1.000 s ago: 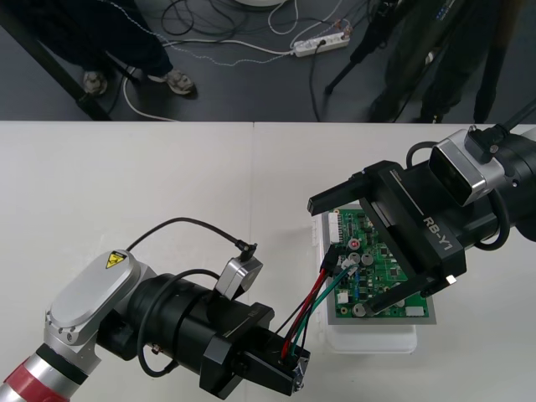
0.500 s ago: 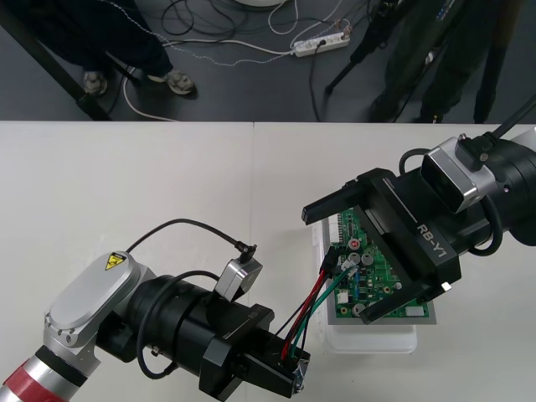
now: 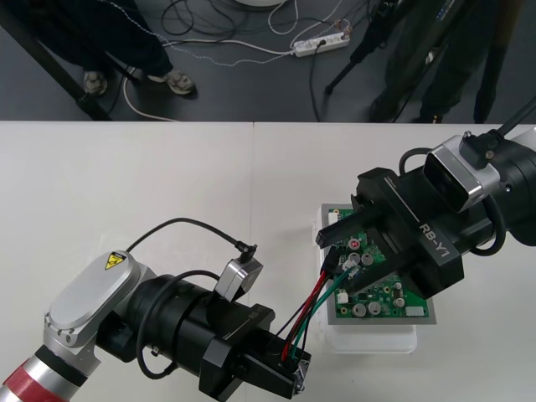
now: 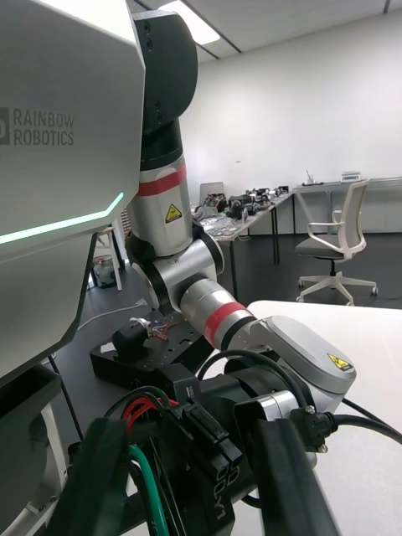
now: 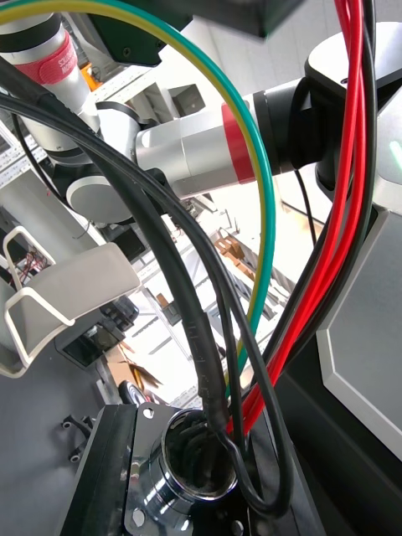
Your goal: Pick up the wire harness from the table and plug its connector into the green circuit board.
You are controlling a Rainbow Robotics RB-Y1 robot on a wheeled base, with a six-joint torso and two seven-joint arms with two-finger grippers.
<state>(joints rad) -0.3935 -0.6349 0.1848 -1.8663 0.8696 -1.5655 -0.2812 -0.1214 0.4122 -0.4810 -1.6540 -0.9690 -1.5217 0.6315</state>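
**Jaws closed on one end of the harness, closing on the other, plug at the board's edge**

Jaws of the right gripper (image 3: 337, 260) are drawing in around the small black plug (image 4: 209, 452). The plug sits between its two fingers (image 4: 280, 477), at the left edge of the green board (image 3: 381, 297). Whether it is already seated in the board I cannot tell. The left gripper (image 3: 289, 368), low at the near side of the table (image 3: 167, 167), is clamped on the round metal socket (image 5: 180, 481). The harness (image 3: 310, 306) therefore runs between the two grippers, its red, green and black wires slack and curving.

The step in hand looks like closing the right gripper on the plug. To press it home well afterwards, the plug should be kept square to its seat and pushed straight along it. The left gripper should allow a little slack so the wires do not drag the plug askew. A gentle push seems wise, since the white base (image 3: 373, 339) may slide.

Half a second ago the right fingers stood wide apart, straddling the board; now they are closing on the plug. The left gripper, socket and board lie as they did.
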